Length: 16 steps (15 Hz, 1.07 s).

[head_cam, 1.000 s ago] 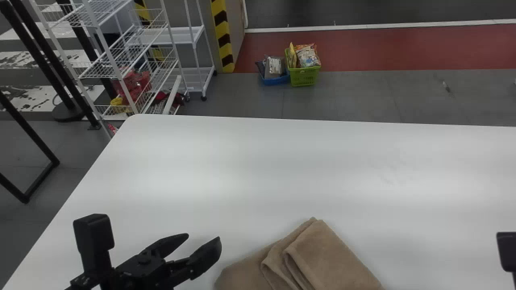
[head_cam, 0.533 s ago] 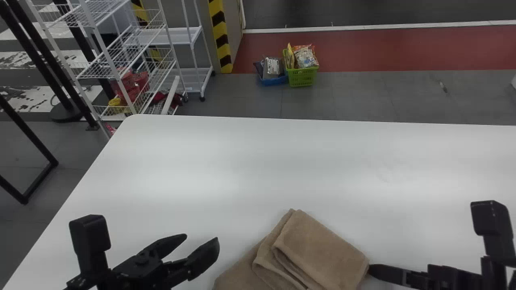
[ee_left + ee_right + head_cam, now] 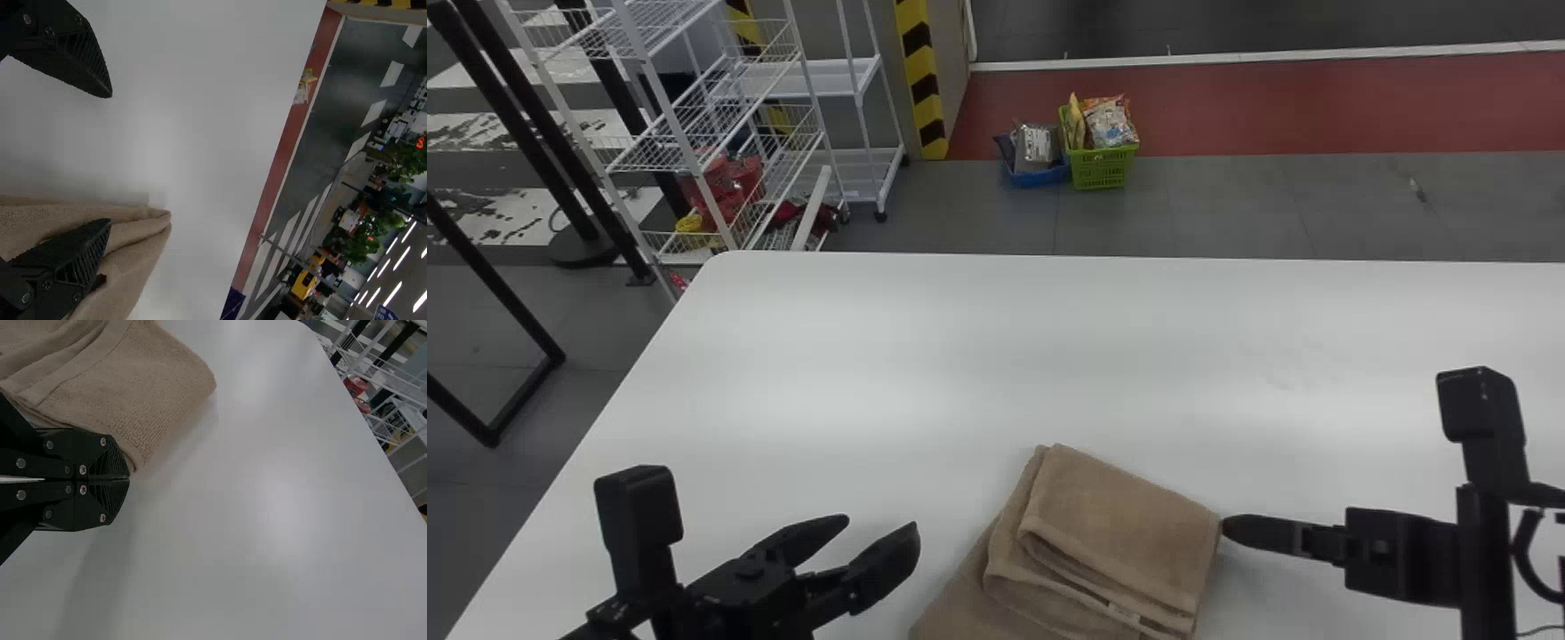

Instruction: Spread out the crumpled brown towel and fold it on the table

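the brown towel (image 3: 1120,524) lies in loose folded layers at six o'clock on the tabletop (image 3: 871,356). the right claw (image 3: 1224,525), pressed together, meets its three o'clock edge; pushing hard there could ruck those layers. the left claw (image 3: 882,524) hangs spread toward nine o'clock, gripping nothing, so the whole stack might slide.

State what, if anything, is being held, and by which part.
Nothing, it seems: the right gripper is shut at the edge of the folded brown cloth towel; the left gripper is open.

High downward head view, close wrist views, common table (image 3: 996,356)
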Motion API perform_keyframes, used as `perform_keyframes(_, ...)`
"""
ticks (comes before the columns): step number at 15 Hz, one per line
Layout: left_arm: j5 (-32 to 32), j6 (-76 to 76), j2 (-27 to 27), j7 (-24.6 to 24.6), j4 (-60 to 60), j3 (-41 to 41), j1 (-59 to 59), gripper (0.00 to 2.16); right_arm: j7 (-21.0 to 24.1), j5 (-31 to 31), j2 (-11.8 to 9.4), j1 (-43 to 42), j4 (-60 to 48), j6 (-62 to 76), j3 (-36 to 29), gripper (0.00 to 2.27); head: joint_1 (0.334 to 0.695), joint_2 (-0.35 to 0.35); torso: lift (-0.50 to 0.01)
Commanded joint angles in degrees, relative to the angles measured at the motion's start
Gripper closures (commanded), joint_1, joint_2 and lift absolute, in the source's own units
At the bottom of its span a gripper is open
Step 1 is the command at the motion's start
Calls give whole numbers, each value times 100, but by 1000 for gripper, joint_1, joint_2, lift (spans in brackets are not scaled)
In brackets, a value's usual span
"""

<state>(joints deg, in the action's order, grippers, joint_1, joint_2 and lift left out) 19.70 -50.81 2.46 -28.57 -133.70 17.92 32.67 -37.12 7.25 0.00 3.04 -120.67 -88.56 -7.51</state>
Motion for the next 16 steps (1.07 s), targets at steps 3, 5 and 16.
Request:
perform_keyframes(3,7,-65,0,0,2,28,-68,171,82,216,5,-23,-282,-152,12,1953,695,168,-127)
perform_keyframes(5,-10,-83,0,0,-7,-69,-103,167,118,181,5,-120,-194,-152,21,1953,695,169,-127)
perform_keyframes(16,139,-593,0,-52,-192,195,-147,164,126,-232,5,636,-1292,-152,-154,1953,695,145,-127)
